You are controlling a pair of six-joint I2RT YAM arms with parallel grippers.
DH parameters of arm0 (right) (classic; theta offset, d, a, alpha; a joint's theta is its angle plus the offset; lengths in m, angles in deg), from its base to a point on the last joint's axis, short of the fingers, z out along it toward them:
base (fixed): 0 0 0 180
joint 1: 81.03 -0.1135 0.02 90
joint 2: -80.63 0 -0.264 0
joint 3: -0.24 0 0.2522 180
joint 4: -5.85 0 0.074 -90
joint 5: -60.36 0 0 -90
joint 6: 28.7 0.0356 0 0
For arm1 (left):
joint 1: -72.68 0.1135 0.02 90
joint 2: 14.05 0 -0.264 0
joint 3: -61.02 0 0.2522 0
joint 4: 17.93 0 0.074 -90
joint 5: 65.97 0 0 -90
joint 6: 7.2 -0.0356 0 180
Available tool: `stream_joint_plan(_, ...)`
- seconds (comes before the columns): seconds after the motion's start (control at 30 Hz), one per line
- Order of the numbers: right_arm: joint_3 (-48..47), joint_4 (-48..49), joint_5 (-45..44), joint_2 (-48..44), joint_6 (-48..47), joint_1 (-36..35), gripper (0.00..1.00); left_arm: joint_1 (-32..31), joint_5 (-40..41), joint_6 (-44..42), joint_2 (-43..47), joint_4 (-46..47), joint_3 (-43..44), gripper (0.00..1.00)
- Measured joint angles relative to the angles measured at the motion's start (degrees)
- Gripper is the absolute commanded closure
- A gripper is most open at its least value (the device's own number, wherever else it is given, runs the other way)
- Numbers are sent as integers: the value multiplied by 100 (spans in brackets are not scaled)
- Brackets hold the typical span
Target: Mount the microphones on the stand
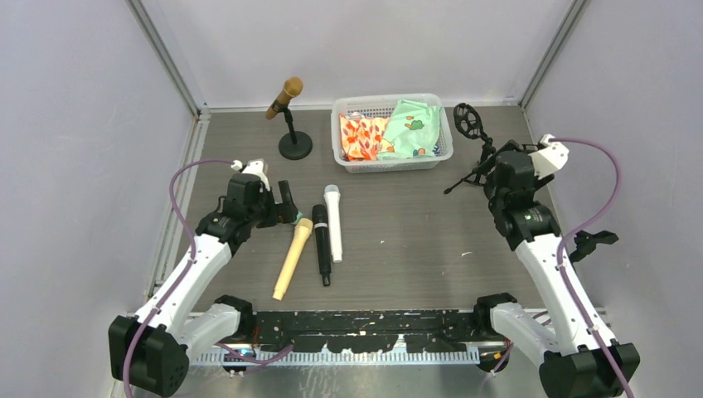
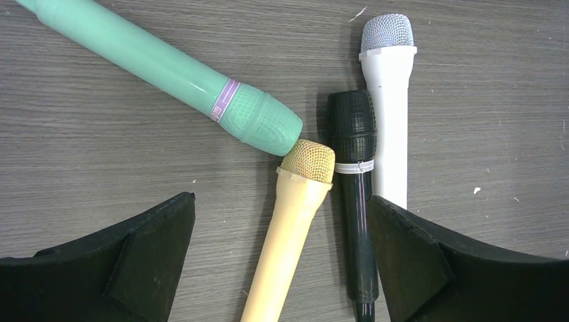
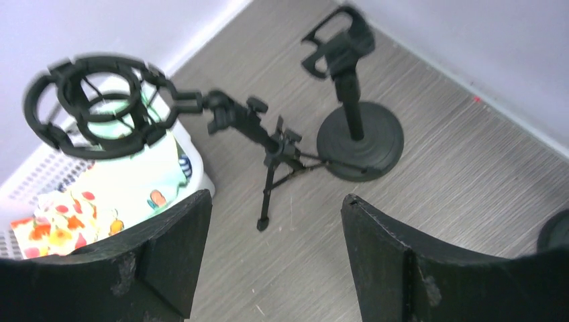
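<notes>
1. Microphones [image 2: 307, 161] are your concern here. Four lie loose on the table [image 1: 414, 240] under your left arm, and a gold mic [image 1: 284, 97] already sits in the back stand [image 1: 295, 148].
2. In the left wrist view, the cream mic [image 2: 285, 241] lies between the spread fingers of the left gripper [image 2: 280, 201], which holds nothing. The green mic [image 2: 168, 67] touches the cream head with its own head. The black mic [image 2: 352, 194] lies just beside the cream one, and the white mic [image 2: 389, 114] is just beside the black, on its other side.
3. The right gripper [image 3: 275, 198] is also wide open and empty. It faces two free holders near the basket [image 1: 396, 162]: the clip stand [image 3: 355, 127] and the tripod [image 3: 268, 144] with its ring mount. Both are upright.
4. I judge that the step in hand is the right gripper's move to take hold of a free holder. The task looks to be in its early part.
5. For the left gripper's next move, you should come down on the cream body below its head, so that the fingers do not catch the black mic or push the green one. Then close and lift straight.
6. After that the mic must go to a free holder. The clip looks narrow, so the right gripper may need to steady the base.
</notes>
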Motion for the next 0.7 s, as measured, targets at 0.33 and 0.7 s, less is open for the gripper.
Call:
stream_joint_plan(0.33,-684,-404,459,181,-267,1126,19,-35,-11,0,37,0,0,0)
stream_joint_plan(0.7,-1311,-400,1150,1788,-1010,1733,0,-271,-17,-13,76,13,11,0)
